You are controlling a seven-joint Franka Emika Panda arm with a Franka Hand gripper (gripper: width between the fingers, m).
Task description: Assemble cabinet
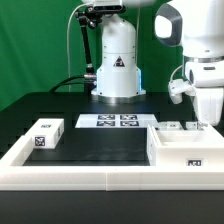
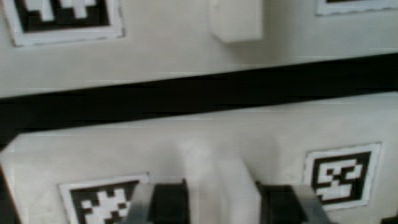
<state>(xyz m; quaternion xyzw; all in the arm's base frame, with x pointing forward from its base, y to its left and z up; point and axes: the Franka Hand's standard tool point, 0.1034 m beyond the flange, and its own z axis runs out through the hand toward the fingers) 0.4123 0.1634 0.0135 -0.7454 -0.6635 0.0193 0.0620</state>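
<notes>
The white cabinet body (image 1: 183,148) stands at the exterior view's right, against the table's white rim. Small white blocks (image 1: 172,127) sit along its far edge. My gripper (image 1: 207,122) is down at the body's far right end. In the wrist view my gripper (image 2: 228,200) has its dark fingers (image 2: 173,202) standing on either side of a white upright handle (image 2: 221,165) of a flat tagged piece behind the body, which fills the gap between them. Marker tags (image 2: 342,172) flank that handle. Another small white tagged block (image 1: 45,135) lies at the exterior view's left.
The marker board (image 1: 115,121) lies flat on the black table before the robot base (image 1: 117,70). The table's white rim (image 1: 100,175) runs along the front and both sides. In the wrist view a tag (image 2: 63,20) and a white piece (image 2: 240,20) lie beyond a dark gap.
</notes>
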